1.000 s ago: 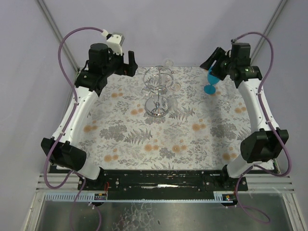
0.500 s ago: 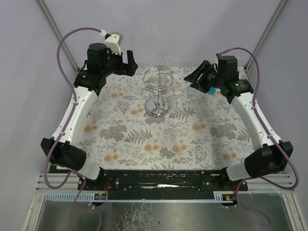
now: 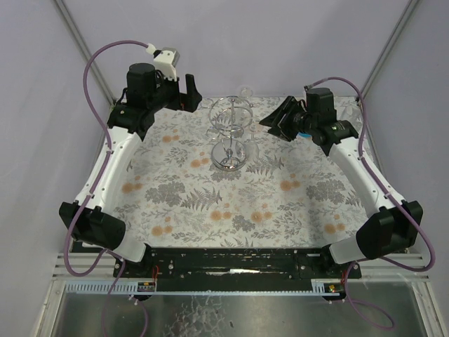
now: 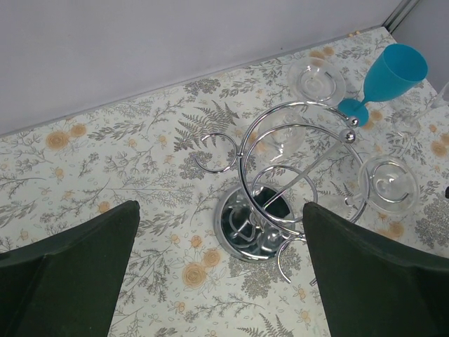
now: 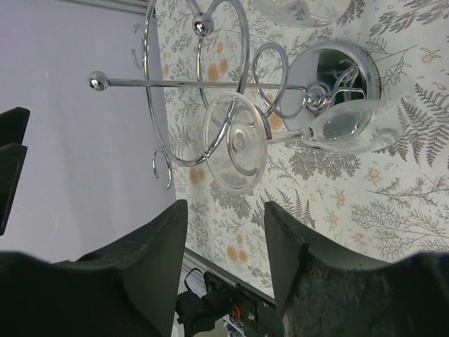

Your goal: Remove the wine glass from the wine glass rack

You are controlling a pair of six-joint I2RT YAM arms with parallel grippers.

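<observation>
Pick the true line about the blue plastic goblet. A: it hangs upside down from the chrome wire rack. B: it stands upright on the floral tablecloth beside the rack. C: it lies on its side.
B: the left wrist view shows the blue plastic goblet on its foot on the floral tablecloth, beside the chrome wire rack.

There is one shiny chrome wire rack (image 4: 242, 228). Two clear wine glasses (image 4: 389, 184) (image 4: 319, 78) can be made out on it. There is one blue plastic stem cup (image 4: 393, 70) and two white robot arms (image 3: 112, 158) (image 3: 361, 168).

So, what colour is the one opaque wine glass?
The wine glass is turquoise blue; see left wrist view.
</observation>
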